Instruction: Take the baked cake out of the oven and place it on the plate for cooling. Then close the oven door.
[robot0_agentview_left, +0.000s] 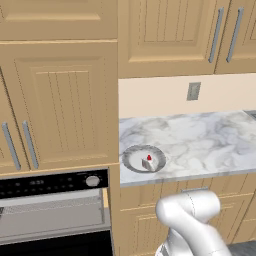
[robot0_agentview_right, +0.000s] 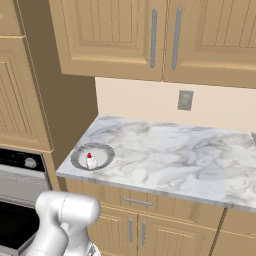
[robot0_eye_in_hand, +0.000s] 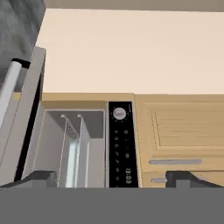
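Baked cake: a small pale wedge with a red topping, seen resting on the plate, slightly right of the white centre in the left base view. It is also seen in the right base view.

Plate: round, grey metallic rim, white centre. It is set on the marble counter at the counter's near left corner, just beside the tall wooden cabinet.

Oven: built into the tall cabinet, left of the counter and lower than the counter top. A black control panel with a silver knob is seen above the open grey cavity. In the hand view the picture is rolled, so the panel runs vertically; a wire rack is seen inside the cavity.

Oven door: open, seen edge-on in the hand view at the left of the cavity, with its silver bar handle on the outer side.

Gripper: two dark fingertips are seen at the bottom of the hand view, set wide apart with nothing between them. It is held well apart from the oven, facing its front.

Other fittings: wooden upper cabinets with silver bar handles above the counter; a grey wall outlet on the beige backsplash; cabinet doors below the counter.
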